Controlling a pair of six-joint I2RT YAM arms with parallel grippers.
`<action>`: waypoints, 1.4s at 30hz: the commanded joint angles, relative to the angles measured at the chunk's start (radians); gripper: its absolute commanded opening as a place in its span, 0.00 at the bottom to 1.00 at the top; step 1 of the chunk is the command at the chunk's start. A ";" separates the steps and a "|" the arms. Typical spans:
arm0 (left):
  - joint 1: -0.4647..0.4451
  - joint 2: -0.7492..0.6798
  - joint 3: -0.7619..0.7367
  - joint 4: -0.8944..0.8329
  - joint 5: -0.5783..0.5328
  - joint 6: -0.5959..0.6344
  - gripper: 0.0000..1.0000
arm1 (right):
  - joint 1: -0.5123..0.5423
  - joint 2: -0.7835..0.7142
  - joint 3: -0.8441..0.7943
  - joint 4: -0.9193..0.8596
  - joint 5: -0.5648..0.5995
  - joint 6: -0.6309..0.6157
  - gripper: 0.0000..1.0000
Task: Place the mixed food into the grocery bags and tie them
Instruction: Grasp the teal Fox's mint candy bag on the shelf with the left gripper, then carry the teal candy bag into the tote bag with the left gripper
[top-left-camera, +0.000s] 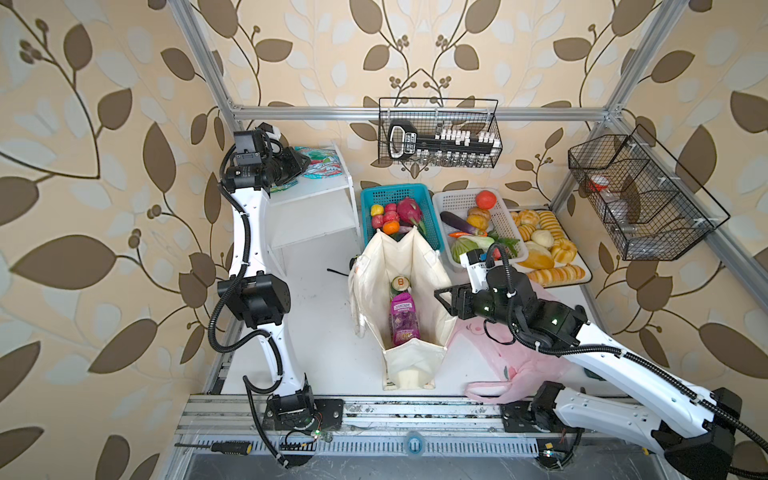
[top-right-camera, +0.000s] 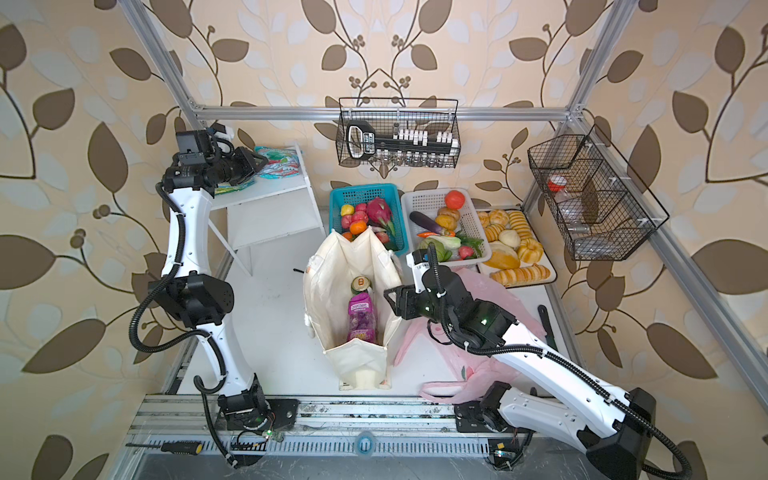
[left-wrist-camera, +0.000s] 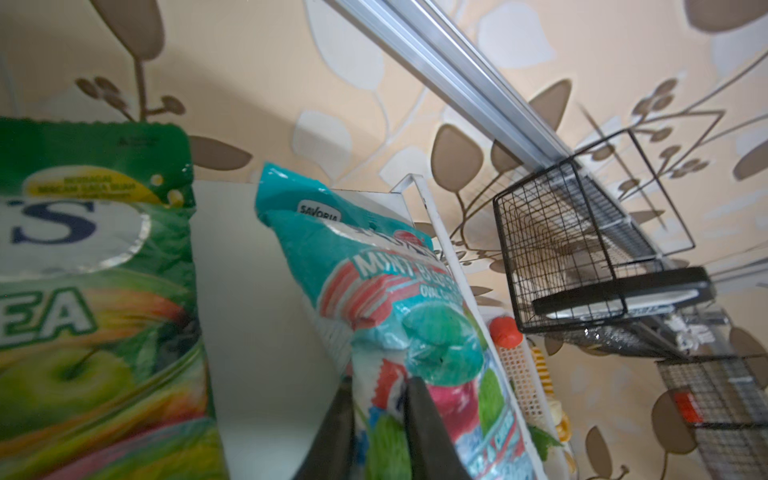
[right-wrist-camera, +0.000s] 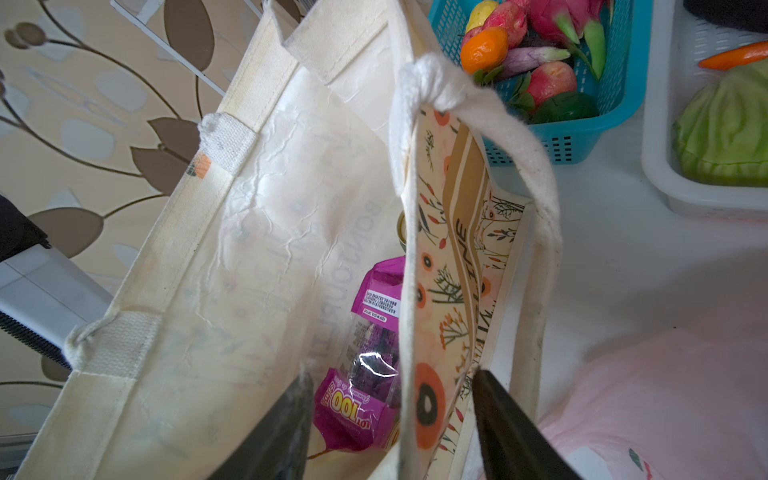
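- left gripper (left-wrist-camera: 379, 384): up on the top board of the white shelf (top-left-camera: 316, 195), jaws pressed in on the lower edge of the teal-red snack packet (left-wrist-camera: 374, 270), film pinched between the two fingers
- packet lies on the board along its raised side lip (left-wrist-camera: 432, 216); green-yellow snack packet (left-wrist-camera: 83, 291) beside it, a strip of bare board between the two
- right gripper (right-wrist-camera: 390, 376): at the near part of the cream canvas tote (top-left-camera: 368, 282), jaws spread and straddling its right wall, one finger inside the bag, one outside; cannot tell whether either pad touches the cloth
- tote stands upright, mouth open as a long wedge; far corner against the rim of the blue basket (top-left-camera: 430, 195)
- in the tote: purple snack pouch (top-left-camera: 403, 318) on the bottom, green-white can (top-left-camera: 400, 284) just beyond it
- toy fruit, magenta dragon fruit (top-left-camera: 409, 210) among it, in the blue basket
- pink plastic bag (top-left-camera: 536, 365) flat and crumpled on the table right of the tote, partly under the right arm
- open room: bare tabletop (top-left-camera: 316, 316) between shelf and tote; right side crowded by the white basket (top-left-camera: 457, 199) and bread rolls (top-left-camera: 544, 241)
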 joint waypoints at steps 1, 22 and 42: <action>0.002 -0.077 0.007 0.078 0.042 -0.015 0.10 | -0.002 0.000 0.008 0.003 0.002 0.018 0.61; -0.005 -0.446 -0.211 0.336 0.238 -0.199 0.00 | -0.002 -0.057 -0.032 0.020 0.042 0.032 0.61; -0.511 -0.960 -0.973 -0.045 0.413 0.148 0.00 | -0.007 -0.029 -0.003 0.050 0.044 0.028 0.64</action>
